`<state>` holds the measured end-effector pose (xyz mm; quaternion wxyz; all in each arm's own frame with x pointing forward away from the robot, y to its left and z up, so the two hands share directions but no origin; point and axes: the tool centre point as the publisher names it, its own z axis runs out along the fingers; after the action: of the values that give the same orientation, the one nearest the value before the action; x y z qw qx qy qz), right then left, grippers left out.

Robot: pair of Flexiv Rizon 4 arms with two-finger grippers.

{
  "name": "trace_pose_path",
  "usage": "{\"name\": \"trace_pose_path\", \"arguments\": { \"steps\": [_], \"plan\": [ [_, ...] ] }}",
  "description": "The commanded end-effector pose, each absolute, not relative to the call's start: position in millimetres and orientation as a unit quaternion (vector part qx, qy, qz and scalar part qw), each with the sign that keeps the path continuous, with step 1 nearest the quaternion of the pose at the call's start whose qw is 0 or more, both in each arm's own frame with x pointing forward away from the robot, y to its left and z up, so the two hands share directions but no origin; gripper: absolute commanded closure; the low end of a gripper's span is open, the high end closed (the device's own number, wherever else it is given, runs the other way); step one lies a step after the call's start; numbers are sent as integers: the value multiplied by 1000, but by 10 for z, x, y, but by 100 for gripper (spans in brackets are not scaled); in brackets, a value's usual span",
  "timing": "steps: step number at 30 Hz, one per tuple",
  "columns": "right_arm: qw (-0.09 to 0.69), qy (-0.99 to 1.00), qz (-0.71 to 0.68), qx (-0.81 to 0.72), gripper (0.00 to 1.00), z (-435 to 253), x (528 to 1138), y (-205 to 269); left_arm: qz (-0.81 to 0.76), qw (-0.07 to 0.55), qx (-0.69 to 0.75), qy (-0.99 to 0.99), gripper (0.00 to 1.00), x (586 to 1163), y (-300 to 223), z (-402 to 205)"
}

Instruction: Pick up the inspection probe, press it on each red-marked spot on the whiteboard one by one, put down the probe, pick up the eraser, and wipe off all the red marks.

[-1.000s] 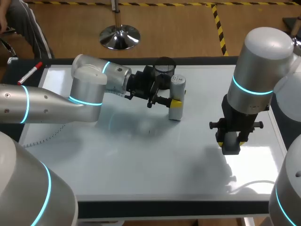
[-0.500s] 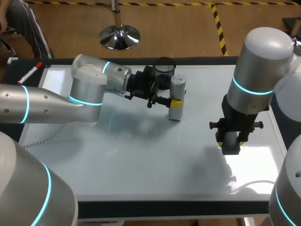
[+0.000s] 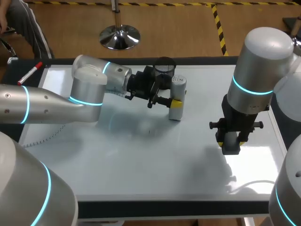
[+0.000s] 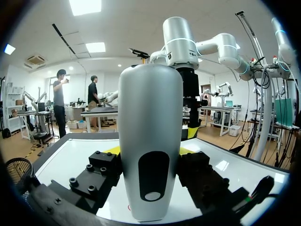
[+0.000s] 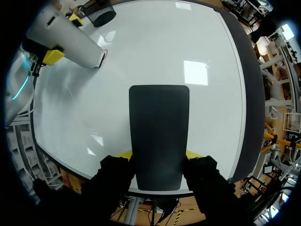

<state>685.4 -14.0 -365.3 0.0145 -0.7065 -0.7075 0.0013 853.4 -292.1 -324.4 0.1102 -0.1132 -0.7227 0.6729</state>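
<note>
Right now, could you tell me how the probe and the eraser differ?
The probe is silvery-white and rounded; the eraser is dark, flat and rectangular. The probe's end meets the whiteboard; the eraser seems held above it. Both are clamped between fingers: left gripper on the probe, right gripper on the eraser.

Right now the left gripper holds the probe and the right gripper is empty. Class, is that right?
Not quite. The right gripper is not empty: it is shut on the eraser, as the right wrist view shows. The left gripper does hold the probe.
</note>
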Motion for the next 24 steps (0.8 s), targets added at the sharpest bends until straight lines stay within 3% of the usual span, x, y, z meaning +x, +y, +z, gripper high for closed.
{"name": "trace_pose_path", "arguments": {
  "steps": [1,24],
  "plan": [
    [15,-708,0,-706,100,-3640,6847,-157,675,109,-112,-721,100,8520,-2938,-3203],
    [15,-708,0,-706,100,-3640,6847,-157,673,110,-121,-721,100,8581,-2788,-2787]
  ]
}}
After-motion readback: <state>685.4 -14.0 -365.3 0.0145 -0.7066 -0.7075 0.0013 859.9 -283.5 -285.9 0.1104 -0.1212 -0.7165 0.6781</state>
